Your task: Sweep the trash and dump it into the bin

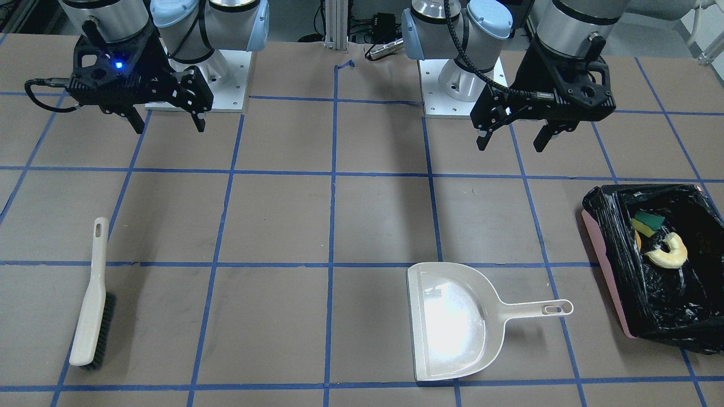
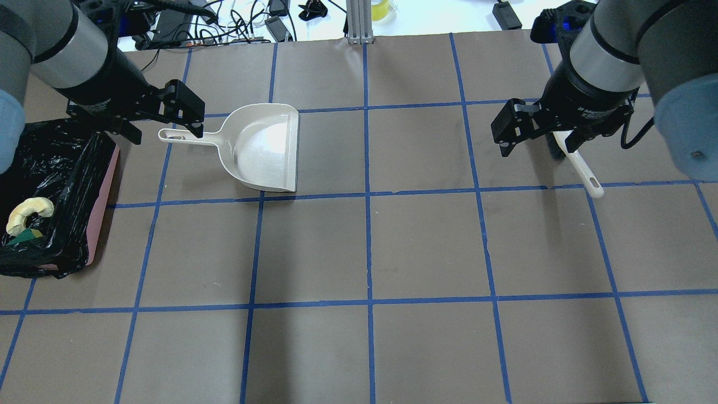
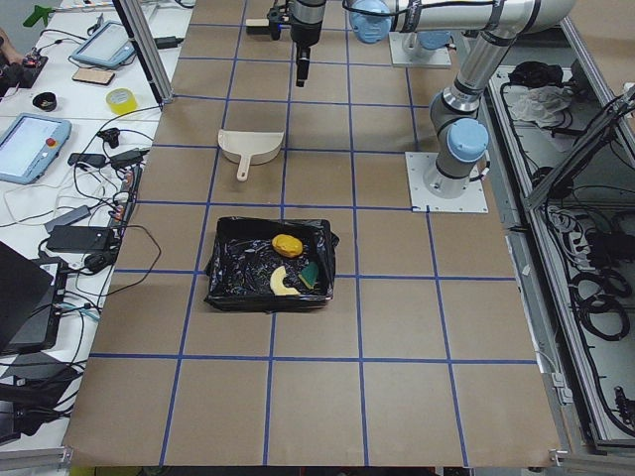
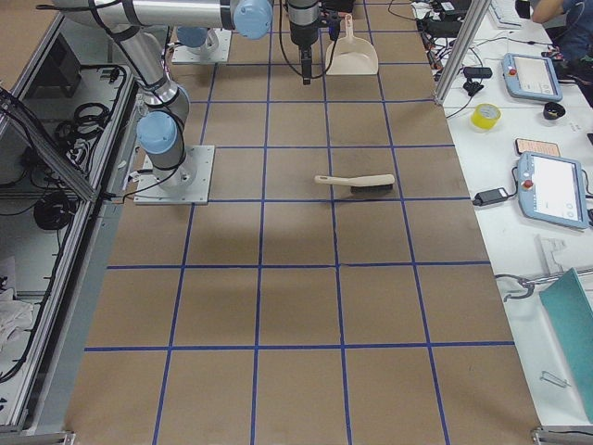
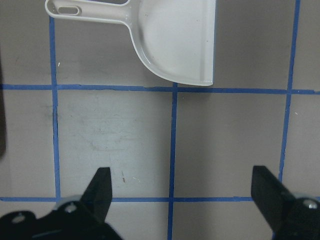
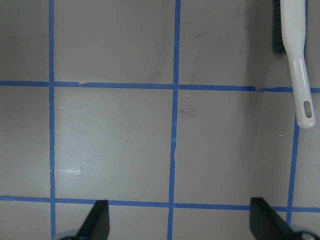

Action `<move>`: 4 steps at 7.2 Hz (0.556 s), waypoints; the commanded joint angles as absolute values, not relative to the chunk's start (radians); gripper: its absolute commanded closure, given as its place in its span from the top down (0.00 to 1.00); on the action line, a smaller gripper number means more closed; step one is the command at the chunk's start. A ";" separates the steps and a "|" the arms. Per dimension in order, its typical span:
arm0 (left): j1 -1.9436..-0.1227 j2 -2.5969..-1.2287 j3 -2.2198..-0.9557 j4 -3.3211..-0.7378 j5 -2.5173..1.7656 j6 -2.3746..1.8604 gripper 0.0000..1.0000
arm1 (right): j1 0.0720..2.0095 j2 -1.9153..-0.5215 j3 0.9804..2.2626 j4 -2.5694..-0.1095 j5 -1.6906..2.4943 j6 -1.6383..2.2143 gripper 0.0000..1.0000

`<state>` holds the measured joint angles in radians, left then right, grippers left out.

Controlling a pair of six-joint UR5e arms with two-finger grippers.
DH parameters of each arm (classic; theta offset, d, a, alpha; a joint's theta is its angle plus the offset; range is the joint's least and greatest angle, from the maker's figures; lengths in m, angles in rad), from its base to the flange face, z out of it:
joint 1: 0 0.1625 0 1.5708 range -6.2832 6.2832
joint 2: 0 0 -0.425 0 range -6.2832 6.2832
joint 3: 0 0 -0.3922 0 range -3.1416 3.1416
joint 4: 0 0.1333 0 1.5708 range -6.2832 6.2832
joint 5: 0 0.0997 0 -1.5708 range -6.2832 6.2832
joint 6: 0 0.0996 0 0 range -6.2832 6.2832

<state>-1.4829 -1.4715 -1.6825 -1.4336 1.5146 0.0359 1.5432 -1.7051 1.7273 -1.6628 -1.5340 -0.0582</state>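
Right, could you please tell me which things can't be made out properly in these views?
Potato-like lump: unseen in the overhead view and only a sliver in the front-facing view, behind the bin's bag-lined wall.
Brush: in the overhead view the right gripper covers most of its bristles.
Bin: cut off by the left edge overhead, the right edge front-facing.

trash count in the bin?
3, all in the bin: golden lump by the wall nearest the dustpan, croissant piece beyond it, sponge toward the robot. Its liner might hide more.
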 commanded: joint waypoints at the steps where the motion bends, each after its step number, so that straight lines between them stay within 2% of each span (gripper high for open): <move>1: -1.483 -1.463 -1.687 -1.434 1.522 -0.004 1.00 | 1.543 -1.706 1.727 -1.663 -1.534 -0.058 1.00; 4: -1.483 -1.477 -1.687 -1.427 1.517 -0.017 1.00 | 1.543 -1.706 1.727 -1.663 -1.534 -0.058 1.00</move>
